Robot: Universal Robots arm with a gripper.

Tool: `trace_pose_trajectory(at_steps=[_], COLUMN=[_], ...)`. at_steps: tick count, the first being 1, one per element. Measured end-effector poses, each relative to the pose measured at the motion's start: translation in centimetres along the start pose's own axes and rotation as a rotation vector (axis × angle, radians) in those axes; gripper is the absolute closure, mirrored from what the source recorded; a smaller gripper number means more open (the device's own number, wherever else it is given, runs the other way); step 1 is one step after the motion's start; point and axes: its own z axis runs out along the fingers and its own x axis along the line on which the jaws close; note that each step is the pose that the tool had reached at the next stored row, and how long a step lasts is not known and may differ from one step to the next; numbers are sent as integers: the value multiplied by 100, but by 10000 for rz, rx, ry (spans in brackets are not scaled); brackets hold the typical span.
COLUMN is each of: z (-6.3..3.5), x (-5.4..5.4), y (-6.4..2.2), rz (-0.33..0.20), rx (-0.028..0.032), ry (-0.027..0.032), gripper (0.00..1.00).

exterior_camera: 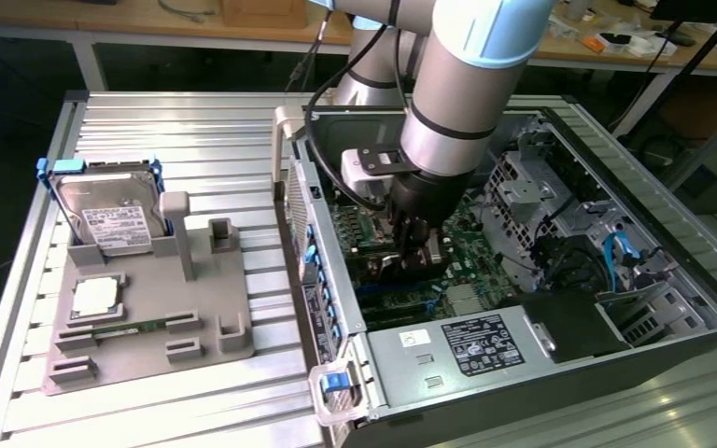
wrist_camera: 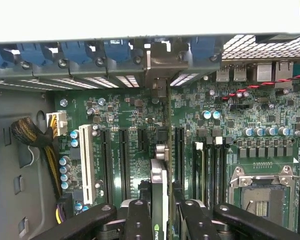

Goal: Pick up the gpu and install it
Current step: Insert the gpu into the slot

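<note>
My gripper reaches down into the open computer case, just above the green motherboard. It is shut on the gpu, which I see edge-on in the wrist view as a thin dark card standing upright between the black fingers. The card runs along a long expansion slot of the motherboard. Its silvery end bracket sits at the case's rear slot openings, among the blue retainer clips. Whether the card's lower edge is fully in the slot is hidden. In the exterior view the gpu is mostly covered by the gripper.
A grey fixture on the exterior view's left holds the silver hard drive with blue frame, a processor and a green memory stick. Inside the case are the power supply, a drive cage, an open processor socket and a cable bundle.
</note>
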Motion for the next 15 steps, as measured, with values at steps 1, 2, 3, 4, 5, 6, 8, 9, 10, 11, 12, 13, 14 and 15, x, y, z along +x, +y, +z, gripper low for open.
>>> trace_pose_trajectory(at_steps=[1,2,3,4,5,6,8,9,10,11,12,13,14,15], z=[-1,-1,-1,-1,-1,0,2,3,3,2,3,3,3,3], x=[0,0,0,0,0,0,-2,-4,-6,-12,-20,-20,-20,-20], y=[0,1,1,1,1,1,0,0,0,1,1,1,1,1], rz=[1,2,2,2,2,2,1,0,0,2,1,1,0,1], rx=[0,-2,-3,-3,-4,-4,-2,-2,-2,-3,-2,-2,-3,-3], ry=[-4,-7,-7,-7,-7,-7,-11,-11,-10,-9,-9,-10,-9,-13], gripper=[73,73,73,73,73,73,73,73,73,73,73,73,73,73])
